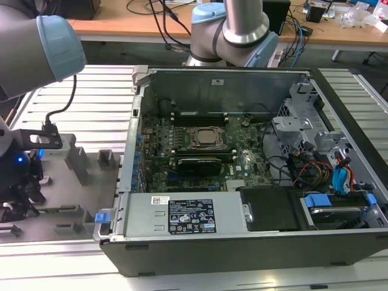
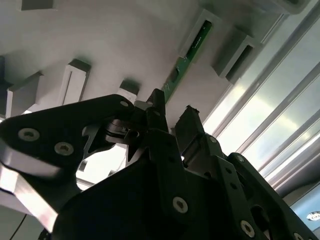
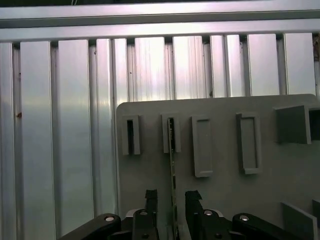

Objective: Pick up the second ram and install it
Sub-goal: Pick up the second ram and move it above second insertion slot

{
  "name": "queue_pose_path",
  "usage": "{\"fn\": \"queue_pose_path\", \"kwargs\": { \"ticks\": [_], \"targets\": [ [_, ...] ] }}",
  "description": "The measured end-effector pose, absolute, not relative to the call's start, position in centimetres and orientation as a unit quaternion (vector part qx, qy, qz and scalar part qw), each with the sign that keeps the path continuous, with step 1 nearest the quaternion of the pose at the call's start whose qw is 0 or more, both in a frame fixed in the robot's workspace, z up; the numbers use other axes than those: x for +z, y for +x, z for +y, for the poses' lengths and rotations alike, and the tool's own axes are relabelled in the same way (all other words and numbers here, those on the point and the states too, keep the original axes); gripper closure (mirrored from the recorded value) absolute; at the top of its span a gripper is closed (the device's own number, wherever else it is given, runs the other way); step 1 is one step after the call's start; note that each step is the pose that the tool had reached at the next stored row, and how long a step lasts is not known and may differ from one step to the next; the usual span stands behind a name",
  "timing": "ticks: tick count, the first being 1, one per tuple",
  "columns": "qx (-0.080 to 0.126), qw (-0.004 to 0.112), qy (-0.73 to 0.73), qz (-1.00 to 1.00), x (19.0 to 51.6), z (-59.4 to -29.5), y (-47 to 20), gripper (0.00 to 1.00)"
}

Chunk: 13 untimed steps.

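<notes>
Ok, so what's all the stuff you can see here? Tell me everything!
table: one, silver, ribbed, under everything
computer case: one, dark, open, on the table
motherboard: one, green, inside the case
CPU socket: one, silver, middle of the motherboard
power supply: one, grey, stickered, inside the case
cables: several, red, blue, black, inside the case
tray: one, grey, at the exterior view's left of the case
tray blocks: several, grey, on the tray
second ram: one, green, on edge in a slotted block
robot arm: one, grey with blue caps
claw: one, black, open, a finger either side of the second ram
</notes>
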<state>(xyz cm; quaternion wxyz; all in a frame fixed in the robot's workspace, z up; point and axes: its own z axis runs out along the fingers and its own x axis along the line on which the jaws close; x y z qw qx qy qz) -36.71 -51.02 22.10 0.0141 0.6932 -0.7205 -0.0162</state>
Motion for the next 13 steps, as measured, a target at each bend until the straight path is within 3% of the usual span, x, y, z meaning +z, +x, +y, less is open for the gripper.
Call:
{"fn": "queue_pose_path", "kwargs": {
  "ticks": [13],
  "targets": [
    [-0.016,0.014,0.694,-0.719,20.2,-50.5,-37.3,0.64]
  ]
}}
